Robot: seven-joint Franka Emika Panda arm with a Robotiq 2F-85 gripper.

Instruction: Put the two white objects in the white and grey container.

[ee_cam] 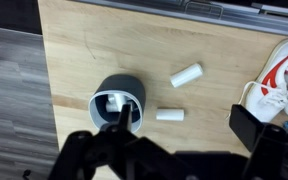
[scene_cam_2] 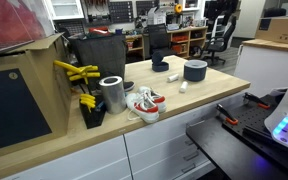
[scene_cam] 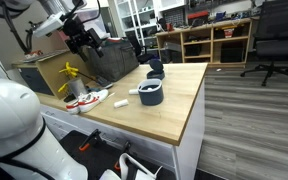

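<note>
counter (ee_cam: 94,40): pale wood, carries everything.

hand (ee_cam: 125,120): fingers spread wide, holding nothing. it hangs well above the counter, off to one side of the tub.

white-and-red thing (ee_cam: 276,85): off to one side, well apart from the tub. not mine to move.

tub (ee_cam: 119,83): grey wall, white inside, upright on the counter.

farther white piece (ee_cam: 186,75): lies flat and slanted, near the tub but apart from it.

nearer white piece (ee_cam: 169,115): lies flat, just beside the tub wall. can't tell if they touch.

both pieces are outside the tub, but another white one is already inside, so i judge the first pick is made.

how to do it well: take the farther piece next, since it has room around it. turn the wrist so the fingers close across its width. come straight down and centre it, as it looks round and may roll. for the nearer one, keep the fingers off the tub wall.
</note>
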